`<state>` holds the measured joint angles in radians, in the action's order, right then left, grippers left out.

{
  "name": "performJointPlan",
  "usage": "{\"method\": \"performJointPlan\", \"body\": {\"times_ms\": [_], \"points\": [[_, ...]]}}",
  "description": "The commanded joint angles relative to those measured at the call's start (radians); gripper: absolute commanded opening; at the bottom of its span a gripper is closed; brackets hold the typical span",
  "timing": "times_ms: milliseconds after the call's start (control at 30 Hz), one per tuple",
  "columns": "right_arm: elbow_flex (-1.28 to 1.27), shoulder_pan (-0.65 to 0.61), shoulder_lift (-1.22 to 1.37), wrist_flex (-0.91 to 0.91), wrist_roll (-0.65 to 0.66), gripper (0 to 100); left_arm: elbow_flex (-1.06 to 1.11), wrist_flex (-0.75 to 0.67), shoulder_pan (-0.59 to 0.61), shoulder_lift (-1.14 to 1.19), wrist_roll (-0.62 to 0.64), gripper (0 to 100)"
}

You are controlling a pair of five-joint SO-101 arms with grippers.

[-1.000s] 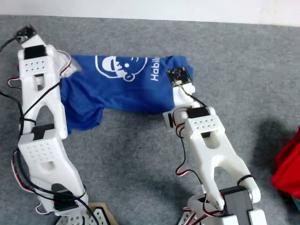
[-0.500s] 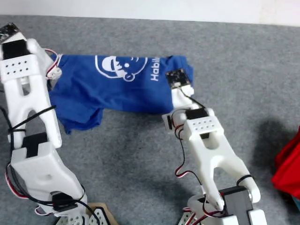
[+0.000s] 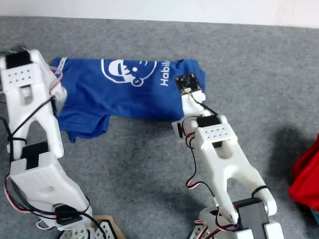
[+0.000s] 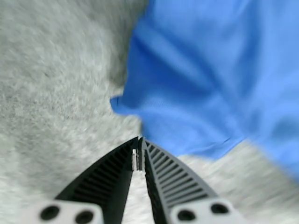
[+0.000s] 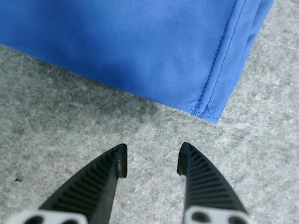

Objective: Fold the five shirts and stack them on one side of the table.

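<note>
The left gripper (image 4: 139, 145) has its ribbed black fingers pressed together, tips meeting at the edge of the blue shirt (image 4: 210, 70); whether any cloth is pinched between them I cannot tell; the right gripper (image 5: 152, 161) stands with its jaws apart over the bare table (image 5: 65, 107), nothing between them, just short of the shirt's stitched corner. The shirt is a thin, smooth knit with a sewn hem; the table is covered in grey, napped felt; the arms are white plastic shells with red and black wires. The right wrist view gives the hem stitching and a sharp square corner; the left wrist view gives soft creases and a pointed flap of cloth jutting onto the felt; the high view gives the whole: the shirt lies toward the far side of the table, partly folded into a long band with a white print uppermost, one sleeve hanging out at its near left end, the left arm (image 3: 31, 114) at that end and the right arm (image 3: 219, 149) at the other. A red cloth (image 3: 305, 177) lies at the right edge, well apart from the shirt; open grey felt lies between them and on the near side between the two arms.
</note>
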<state>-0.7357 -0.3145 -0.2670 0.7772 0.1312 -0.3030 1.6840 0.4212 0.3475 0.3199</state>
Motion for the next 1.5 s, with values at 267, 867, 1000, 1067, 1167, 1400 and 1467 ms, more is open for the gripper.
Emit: {"method": "performJointPlan", "body": {"times_ms": [267, 867, 1000, 1067, 1167, 1400, 1467], "points": [[0.004, -0.007, -0.041, -0.016, -0.009, 18.1, 0.552, -0.443, 0.076, -0.321, -0.17, 1], [0.002, -0.007, -0.039, -0.016, -0.009, 18.1, 0.776, -0.878, 0.007, -0.338, -0.172, 1], [0.002, -0.007, -0.039, -0.016, -0.009, 18.1, 0.779, -0.944, -0.048, -0.337, -0.167, 1], [0.002, -0.007, -0.039, -0.016, -0.009, 18.1, 0.78, -0.979, -0.067, -0.337, -0.164, 1], [0.002, -0.007, -0.039, -0.016, -0.009, 18.1, 0.774, -1.014, -0.084, -0.338, -0.164, 1], [0.002, -0.007, -0.039, -0.016, -0.009, 18.1, 0.685, -1.059, -0.101, -0.257, -0.164, 1], [0.002, -0.007, -0.039, -0.016, -0.009, 18.1, 0.624, -1.062, -0.101, -0.179, -0.164, 1]]}}
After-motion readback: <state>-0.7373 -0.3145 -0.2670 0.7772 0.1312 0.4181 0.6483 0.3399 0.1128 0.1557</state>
